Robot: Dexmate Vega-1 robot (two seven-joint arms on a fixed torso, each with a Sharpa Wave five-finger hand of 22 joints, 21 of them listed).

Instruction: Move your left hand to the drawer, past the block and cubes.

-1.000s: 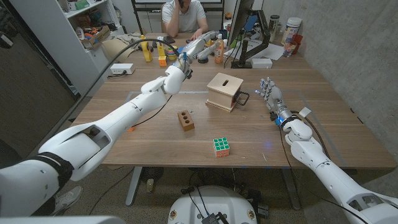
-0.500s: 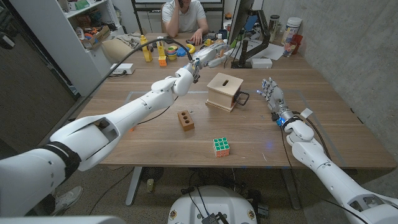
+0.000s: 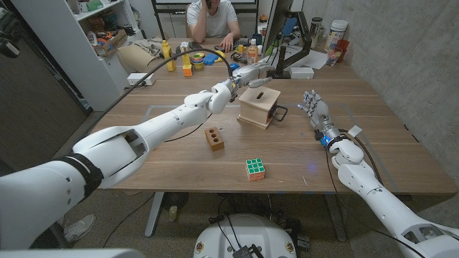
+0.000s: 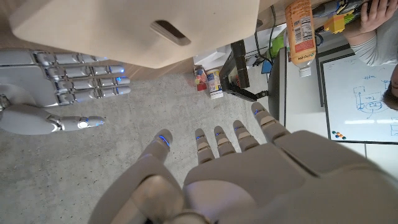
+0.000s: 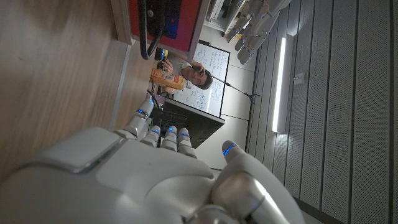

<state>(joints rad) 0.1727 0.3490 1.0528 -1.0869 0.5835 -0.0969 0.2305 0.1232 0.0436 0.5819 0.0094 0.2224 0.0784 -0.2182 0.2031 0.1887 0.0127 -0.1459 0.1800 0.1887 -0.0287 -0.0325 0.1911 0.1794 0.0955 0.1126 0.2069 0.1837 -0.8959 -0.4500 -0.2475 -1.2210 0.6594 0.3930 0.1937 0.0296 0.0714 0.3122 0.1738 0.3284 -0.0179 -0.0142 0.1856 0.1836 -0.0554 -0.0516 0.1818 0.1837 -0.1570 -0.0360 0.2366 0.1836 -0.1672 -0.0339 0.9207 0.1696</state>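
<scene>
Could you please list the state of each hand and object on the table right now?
Left hand: open, fingers apart, over the drawer, holding nothing.
Right hand: open, level above the table, holding nothing.
Drawer: closed, upright, slot on top, handle facing the right hand.
Block: on the table, holes up, untouched.
Cube: on the table near the front edge, untouched.

Left hand (image 3: 252, 72) open above the drawer (image 3: 259, 104), fingers apart.

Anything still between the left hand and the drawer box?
Nothing visible. The left hand is already above the drawer's far top edge, fingers spread; the block and cube lie nearer the robot, under the arm.
</scene>
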